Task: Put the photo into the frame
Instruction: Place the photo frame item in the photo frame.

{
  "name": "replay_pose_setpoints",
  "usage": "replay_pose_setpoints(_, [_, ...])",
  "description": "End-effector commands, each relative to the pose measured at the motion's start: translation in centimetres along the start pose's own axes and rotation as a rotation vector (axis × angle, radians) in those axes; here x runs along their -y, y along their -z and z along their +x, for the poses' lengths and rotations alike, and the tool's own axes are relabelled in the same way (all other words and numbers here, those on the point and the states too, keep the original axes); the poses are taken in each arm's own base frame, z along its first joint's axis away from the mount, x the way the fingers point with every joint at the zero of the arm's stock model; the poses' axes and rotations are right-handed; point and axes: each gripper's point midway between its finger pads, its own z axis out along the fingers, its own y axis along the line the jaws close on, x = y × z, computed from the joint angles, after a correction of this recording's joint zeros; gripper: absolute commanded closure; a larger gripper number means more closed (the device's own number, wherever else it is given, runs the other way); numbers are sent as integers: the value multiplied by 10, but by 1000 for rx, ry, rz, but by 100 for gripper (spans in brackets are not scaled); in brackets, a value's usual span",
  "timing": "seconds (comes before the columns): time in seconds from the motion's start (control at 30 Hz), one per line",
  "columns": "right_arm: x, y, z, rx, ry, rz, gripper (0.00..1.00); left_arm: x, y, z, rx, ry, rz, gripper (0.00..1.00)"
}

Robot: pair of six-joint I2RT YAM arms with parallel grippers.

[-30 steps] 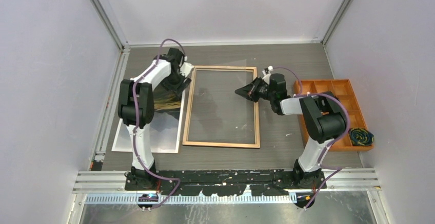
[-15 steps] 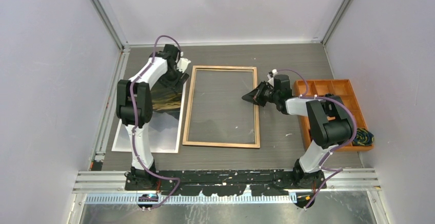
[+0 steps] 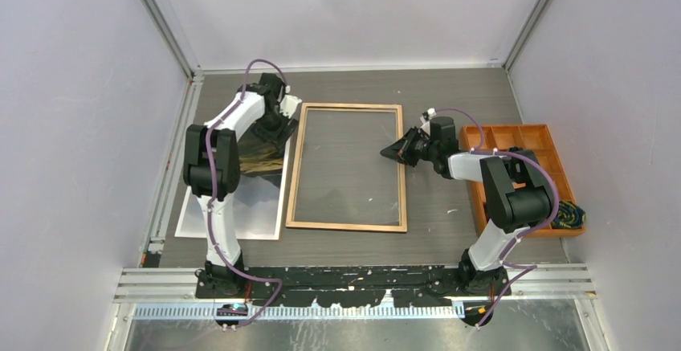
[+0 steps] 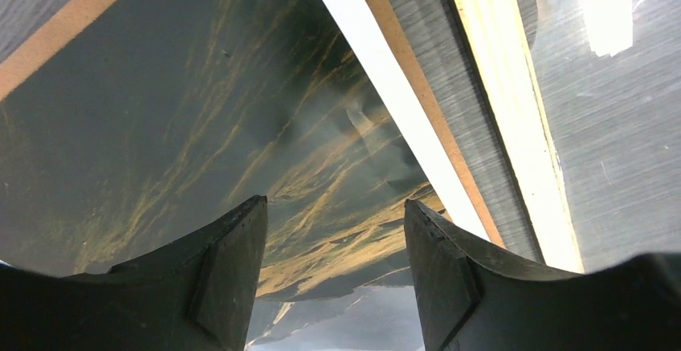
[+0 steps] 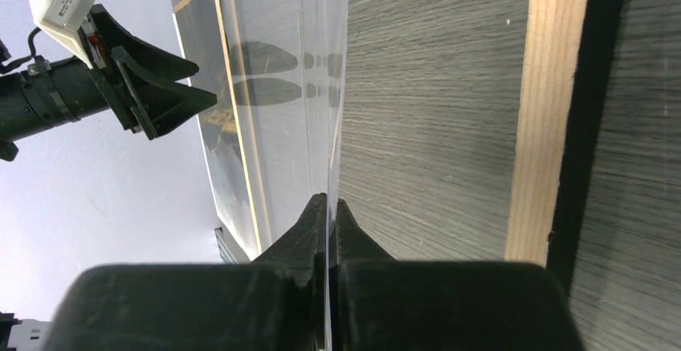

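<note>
While the photo lies face up just left of the frame on the bench, the left gripper hovers over it, jaws well apart and empty. The right gripper has its jaws pinched tight on a clear sheet by the frame's right rail.

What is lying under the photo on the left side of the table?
A brown board: its edges show just beyond the photo. The photo covers the rest of the board, so nothing more of it can be seen.
</note>
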Motion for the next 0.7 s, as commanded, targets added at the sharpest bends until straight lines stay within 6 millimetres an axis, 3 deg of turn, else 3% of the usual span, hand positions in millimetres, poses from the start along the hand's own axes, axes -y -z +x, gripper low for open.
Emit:
replay_pose_setpoints(0.0, [-28, 6, -27, 83, 64, -64, 99, 8, 0, 1, 2, 4, 24, 36])
replay_pose_setpoints(0.27, [-30, 10, -30, 103, 59, -84, 99, 10, -2, 1, -1, 1, 25, 36])
replay_pose_setpoints(0.57, [-79, 23, -27, 98, 62, -347, 99, 22, -17, 5, -17, -12, 38, 37])
replay_pose_setpoints(0.67, [-86, 24, -28, 97, 44, -404, 99, 27, -21, 4, -15, -8, 57, 37])
